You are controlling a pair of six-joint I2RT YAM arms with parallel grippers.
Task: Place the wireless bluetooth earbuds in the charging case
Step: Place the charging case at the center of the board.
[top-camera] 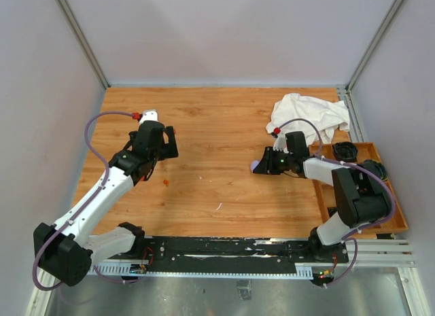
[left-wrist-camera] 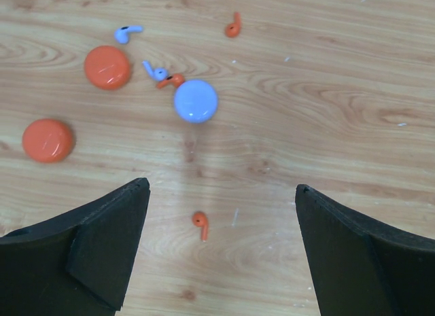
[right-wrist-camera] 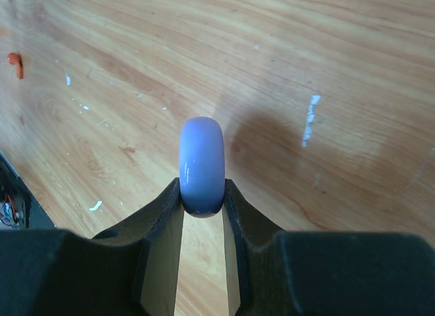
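My left gripper [left-wrist-camera: 222, 188] [top-camera: 170, 145] hangs open above the wooden table. A tiny orange-red earbud [left-wrist-camera: 200, 224] [top-camera: 166, 183] lies on the wood below the gap between its fingers, touching neither. Further out lie two lavender earbuds [left-wrist-camera: 126, 33] [left-wrist-camera: 155, 71] and two more orange-red earbuds [left-wrist-camera: 171, 79] [left-wrist-camera: 233, 26]. My right gripper [right-wrist-camera: 202, 188] [top-camera: 264, 163] is shut on a lavender charging case [right-wrist-camera: 202, 160] [top-camera: 255, 166], held on edge with its seam closed. The left arm hides most of the earbuds in the top view.
Two orange-red round discs [left-wrist-camera: 107, 66] [left-wrist-camera: 47, 140] and a lavender disc [left-wrist-camera: 196, 100] lie among the earbuds. A white cloth [top-camera: 307, 114] sits at the back right. A wooden tray [top-camera: 393, 194] runs along the right edge, next to the right arm.
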